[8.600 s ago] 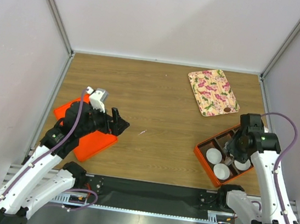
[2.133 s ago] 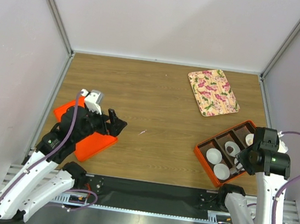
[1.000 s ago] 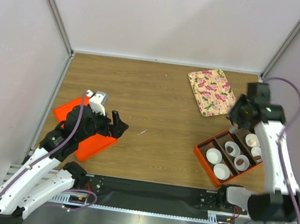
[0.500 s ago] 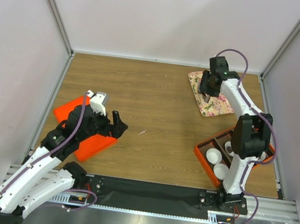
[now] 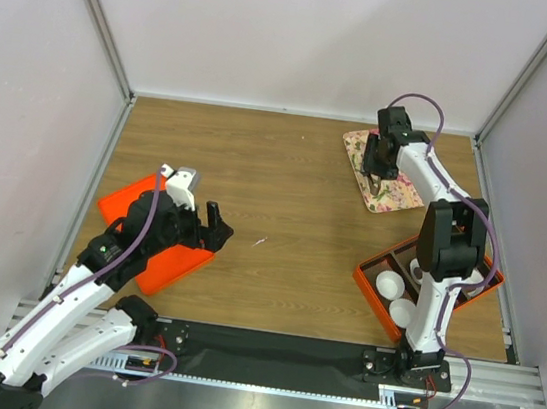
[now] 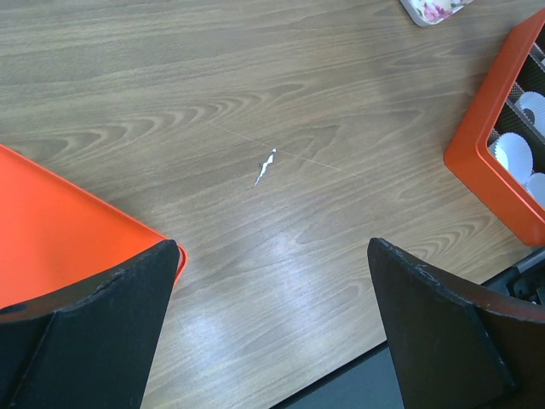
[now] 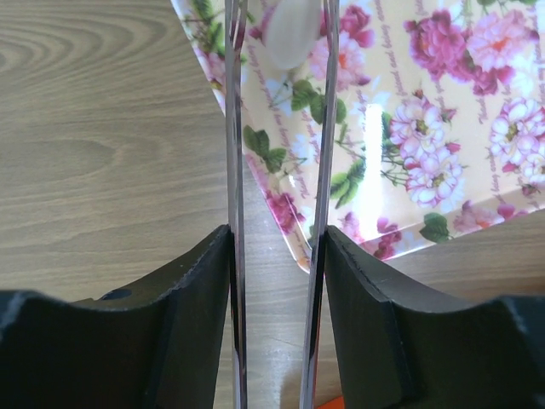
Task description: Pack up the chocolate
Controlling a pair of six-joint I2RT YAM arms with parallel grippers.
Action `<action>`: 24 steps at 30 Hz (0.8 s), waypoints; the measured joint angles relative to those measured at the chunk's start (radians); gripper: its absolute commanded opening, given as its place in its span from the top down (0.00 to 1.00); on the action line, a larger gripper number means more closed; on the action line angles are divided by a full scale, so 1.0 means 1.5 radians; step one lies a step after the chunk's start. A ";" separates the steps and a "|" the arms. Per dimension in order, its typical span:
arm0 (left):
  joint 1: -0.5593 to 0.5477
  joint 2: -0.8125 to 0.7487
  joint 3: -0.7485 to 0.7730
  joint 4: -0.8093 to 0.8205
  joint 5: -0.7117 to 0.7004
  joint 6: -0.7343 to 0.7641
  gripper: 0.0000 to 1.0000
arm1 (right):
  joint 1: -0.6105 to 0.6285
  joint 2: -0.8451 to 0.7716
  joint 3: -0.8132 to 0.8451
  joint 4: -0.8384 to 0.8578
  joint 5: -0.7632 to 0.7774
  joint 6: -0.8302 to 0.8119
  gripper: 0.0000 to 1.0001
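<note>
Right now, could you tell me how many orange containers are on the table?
2. An orange tray lies at the near left. An orange divided box holding white paper cups sits at the near right, partly covered by the right arm. No others show.

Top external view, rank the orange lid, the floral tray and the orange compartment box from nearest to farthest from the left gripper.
1. orange lid, directly under the left gripper, at the left of the table.
2. orange compartment box, across the table at the near right.
3. floral tray, far right corner.
</note>
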 measured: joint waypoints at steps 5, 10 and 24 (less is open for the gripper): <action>0.000 0.000 0.000 0.000 0.000 0.000 0.00 | 0.002 -0.002 -0.006 -0.010 0.016 0.005 0.50; 0.000 0.000 0.000 0.000 -0.001 0.000 0.00 | 0.006 -0.017 -0.007 -0.017 0.019 0.015 0.52; 0.000 -0.001 0.000 0.000 -0.005 0.000 0.00 | 0.022 -0.028 -0.045 -0.028 0.021 0.050 0.69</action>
